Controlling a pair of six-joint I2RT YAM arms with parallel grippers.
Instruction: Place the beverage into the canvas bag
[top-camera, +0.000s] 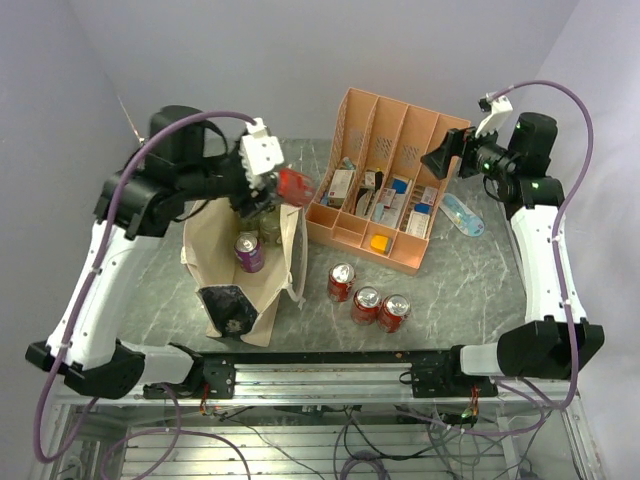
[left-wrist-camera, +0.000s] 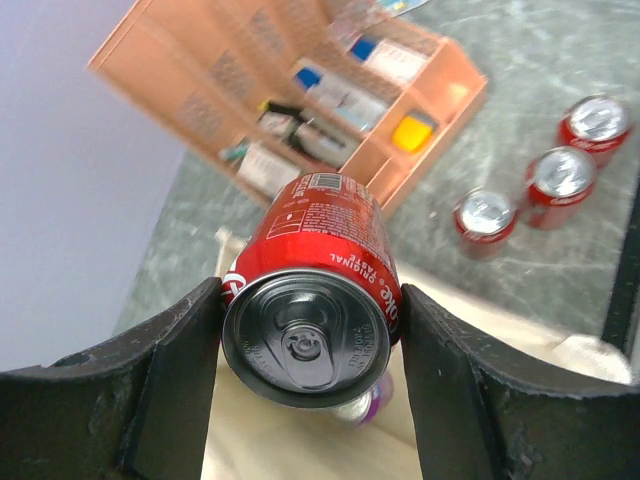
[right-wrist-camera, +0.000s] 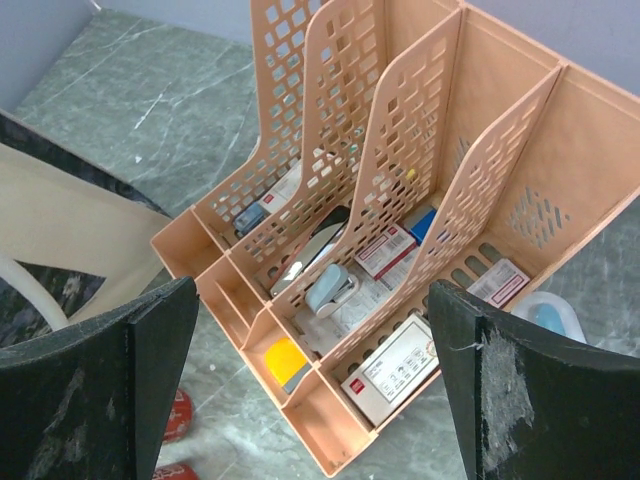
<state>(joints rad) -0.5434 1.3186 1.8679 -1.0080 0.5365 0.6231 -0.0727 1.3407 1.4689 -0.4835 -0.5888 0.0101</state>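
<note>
The red aluminium cola can (left-wrist-camera: 320, 230) lies sideways, clamped in the left gripper (left-wrist-camera: 310, 305) above the far rim of the open cream canvas tote bag (top-camera: 205, 245), which holds a purple can (top-camera: 249, 252). The carry seems nearly complete; next comes lowering into the mouth and letting go. The right gripper (right-wrist-camera: 312, 300) hangs spread and empty over the orange plastic divided organizer (top-camera: 390, 125).

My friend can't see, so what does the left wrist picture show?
A red soda can is gripped between the left gripper's black fingers, its top facing the camera. Beneath it are the cream canvas bag and a bit of a purple can. Behind stand an orange organizer and three red cans on the table.
</note>
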